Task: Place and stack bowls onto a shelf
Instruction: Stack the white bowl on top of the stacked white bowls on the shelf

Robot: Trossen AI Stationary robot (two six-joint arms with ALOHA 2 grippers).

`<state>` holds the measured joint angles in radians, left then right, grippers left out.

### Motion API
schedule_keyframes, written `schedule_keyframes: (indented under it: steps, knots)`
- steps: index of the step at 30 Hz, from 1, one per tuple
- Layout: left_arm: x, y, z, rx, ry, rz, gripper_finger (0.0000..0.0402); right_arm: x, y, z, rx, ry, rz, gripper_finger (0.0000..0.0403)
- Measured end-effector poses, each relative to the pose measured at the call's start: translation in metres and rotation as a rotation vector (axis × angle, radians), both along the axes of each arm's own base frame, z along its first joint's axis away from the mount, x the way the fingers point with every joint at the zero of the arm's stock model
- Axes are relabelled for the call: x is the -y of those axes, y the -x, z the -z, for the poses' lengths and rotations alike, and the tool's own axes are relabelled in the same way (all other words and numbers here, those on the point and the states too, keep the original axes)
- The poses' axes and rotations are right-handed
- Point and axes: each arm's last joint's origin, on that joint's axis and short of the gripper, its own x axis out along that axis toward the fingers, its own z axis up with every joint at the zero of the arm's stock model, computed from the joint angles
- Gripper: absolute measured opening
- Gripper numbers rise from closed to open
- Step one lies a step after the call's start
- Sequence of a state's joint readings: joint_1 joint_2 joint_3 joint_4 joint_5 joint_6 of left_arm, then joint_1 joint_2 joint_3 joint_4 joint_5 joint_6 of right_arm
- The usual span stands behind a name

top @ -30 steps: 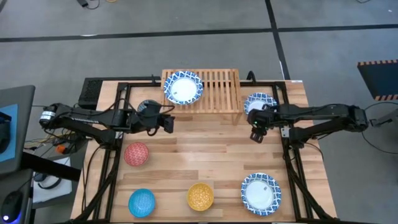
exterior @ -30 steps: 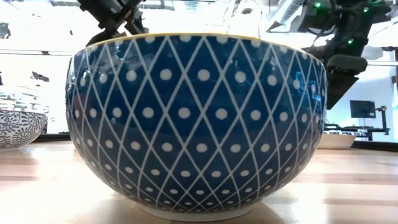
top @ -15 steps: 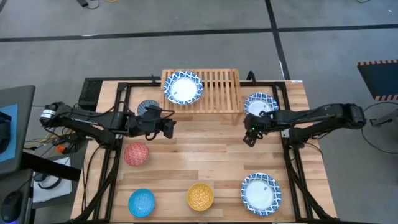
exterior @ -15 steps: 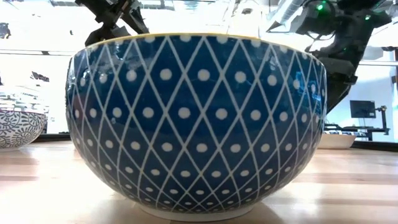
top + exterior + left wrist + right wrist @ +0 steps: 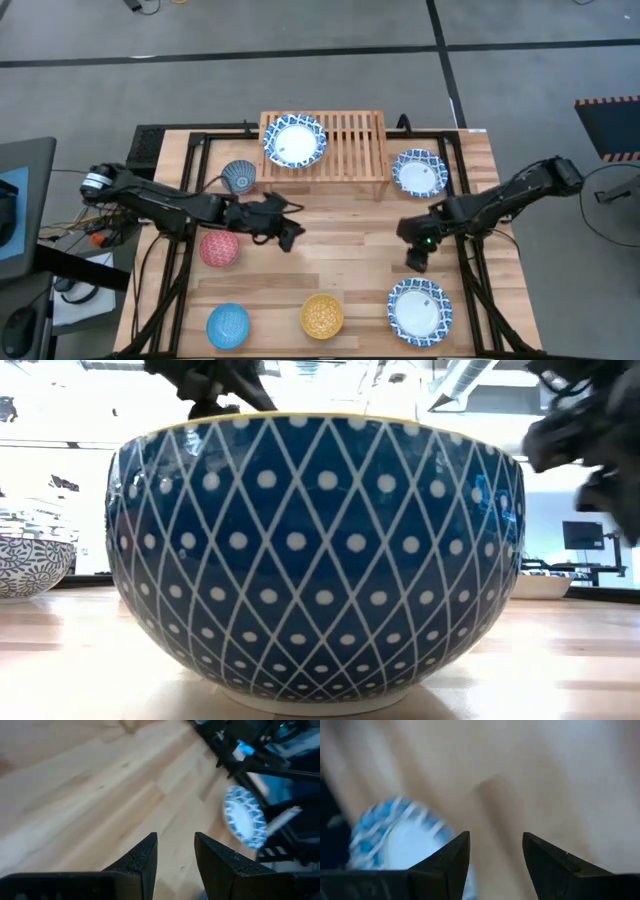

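Fetching: both arms hang over bare table with nothing in their fingers — I judge this the reach-for-the-next-bowl step.
Shelf: rack (image 5: 350, 140) at the far edge of the table, one white bowl (image 5: 295, 142) on its left end, the other slats bare.
Left gripper: left gripper (image 5: 288, 236) over mid-table, just right of the red bowl (image 5: 219, 247); the left wrist view shows its fingers (image 5: 142, 860) parted a little and empty.
Right gripper: right gripper (image 5: 417, 259) above the boards just beyond the near-right bowl (image 5: 419, 310); in the right wrist view its fingers (image 5: 451, 857) stand apart, nothing between them, with that bowl's blue rim (image 5: 390, 837) ahead.
Other bowls: a white one (image 5: 419, 172) on the table right of the shelf; grey-blue (image 5: 238, 177) left of it; blue (image 5: 228, 325) and yellow (image 5: 322, 315) along the near edge. I count seven in the high view.
Low view: one bowl (image 5: 315, 555) fills it; it is the yellow one, blue on the outside.
Progress: early — one bowl shelved.
Next move, right: probably drop over the near-right bowl's rim, one finger inside and one outside, then close.
Next move, left: its target is unclear — the red bowl is nearest.
Care: white bowls should go down first, since the small ones nest inside.
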<state>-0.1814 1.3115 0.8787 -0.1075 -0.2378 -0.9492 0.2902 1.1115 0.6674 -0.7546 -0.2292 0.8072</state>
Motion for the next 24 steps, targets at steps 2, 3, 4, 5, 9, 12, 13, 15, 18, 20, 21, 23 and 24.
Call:
schedule_keyframes:
  steps: [2, 3, 4, 5, 9, 12, 13, 15, 18, 20, 21, 23, 24]
  knots:
    - [0.002, -0.009, 0.006, 0.020, 0.012, 0.016, 0.0114, -0.010, 0.003, 0.000, -0.018, -0.044, -0.058, 0.0207]
    - [0.003, -0.014, 0.009, 0.031, 0.021, 0.025, 0.0114, -0.016, 0.004, 0.001, -0.021, -0.048, -0.088, 0.0207]
    - [0.004, -0.017, 0.012, 0.032, 0.029, 0.036, 0.0114, -0.020, 0.005, 0.003, -0.025, -0.046, -0.116, 0.0207]
    - [0.005, -0.020, 0.015, 0.030, 0.036, 0.048, 0.0114, -0.025, 0.007, 0.005, -0.037, -0.041, -0.142, 0.0207]
    - [0.008, -0.029, 0.021, 0.017, 0.059, 0.080, 0.0114, -0.036, 0.013, 0.019, -0.075, -0.013, -0.205, 0.0207]
    - [0.010, -0.032, 0.023, 0.014, 0.065, 0.085, 0.0114, -0.042, 0.012, 0.028, -0.068, -0.013, -0.215, 0.0207]
    - [0.010, -0.032, 0.023, 0.013, 0.067, 0.084, 0.0114, -0.044, 0.011, 0.032, -0.066, -0.017, -0.220, 0.0207]
    - [0.010, -0.032, 0.023, 0.011, 0.070, 0.083, 0.0114, -0.049, 0.008, 0.037, -0.056, -0.039, -0.244, 0.0207]
    - [0.010, -0.032, 0.023, 0.013, 0.088, 0.080, 0.0114, -0.054, 0.005, 0.046, -0.073, -0.044, -0.270, 0.0206]
    - [0.010, -0.032, 0.023, 0.011, 0.097, 0.084, 0.0114, -0.054, 0.004, 0.051, -0.102, -0.032, -0.269, 0.0196]
    - [0.011, -0.032, 0.023, 0.010, 0.101, 0.088, 0.0114, -0.054, 0.004, 0.053, -0.111, -0.029, -0.266, 0.0186]
    - [0.011, -0.032, 0.023, 0.012, 0.111, 0.082, 0.0114, -0.053, 0.003, 0.054, -0.112, -0.027, -0.265, 0.0154]
    - [0.011, -0.032, 0.023, 0.013, 0.119, 0.077, 0.0114, -0.052, 0.002, 0.053, -0.107, -0.028, -0.263, 0.0133]
